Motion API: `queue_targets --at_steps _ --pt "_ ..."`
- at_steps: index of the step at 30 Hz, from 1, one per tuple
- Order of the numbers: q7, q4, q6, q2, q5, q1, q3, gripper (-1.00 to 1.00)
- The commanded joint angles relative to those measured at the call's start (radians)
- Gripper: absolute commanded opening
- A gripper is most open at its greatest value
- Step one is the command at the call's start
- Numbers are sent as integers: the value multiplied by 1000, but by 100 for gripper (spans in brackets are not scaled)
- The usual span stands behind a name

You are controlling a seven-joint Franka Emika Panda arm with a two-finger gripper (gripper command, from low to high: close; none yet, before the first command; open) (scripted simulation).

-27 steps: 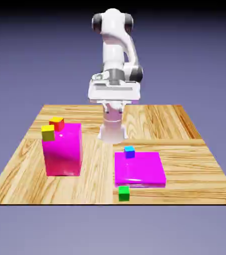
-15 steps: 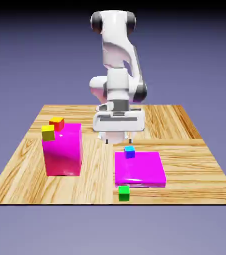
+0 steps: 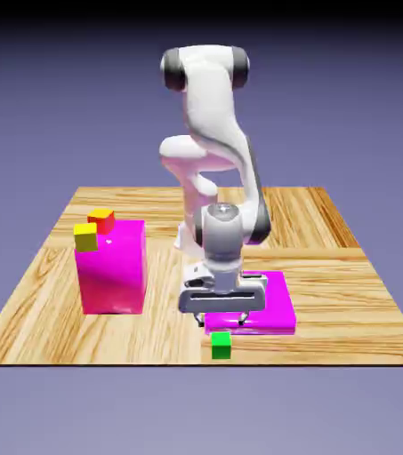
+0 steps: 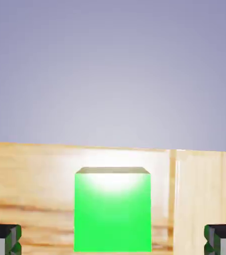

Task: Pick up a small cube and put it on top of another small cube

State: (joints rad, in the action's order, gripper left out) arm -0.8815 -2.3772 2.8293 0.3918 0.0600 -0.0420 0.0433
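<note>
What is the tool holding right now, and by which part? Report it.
Nothing. The tool is open, its fingertips apart on either side of the green cube.

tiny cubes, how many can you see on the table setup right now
3 visible. A yellow cube and a red cube sit atop the tall pink block; the green cube lies on the table near its front edge. The arm may hide another.

No text, label, brand, number or sign can be read in either view; every surface that shows is plain and unmarked.
</note>
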Motion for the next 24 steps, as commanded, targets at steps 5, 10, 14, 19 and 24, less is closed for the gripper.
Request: queue_targets --at_steps 5,10,14,19,24 --pt "-9 35 90 124 11 -13 -16 -100" --pt "2 -6 -15 -21 -2 2 3 -100" --pt "-86 -16 -150 -164 -5 101 -5 -100" --pt "-263 -8 -341 -343 -3 282 -33 -100" --pt "-440 0 -531 -521 0 463 -61 -100"
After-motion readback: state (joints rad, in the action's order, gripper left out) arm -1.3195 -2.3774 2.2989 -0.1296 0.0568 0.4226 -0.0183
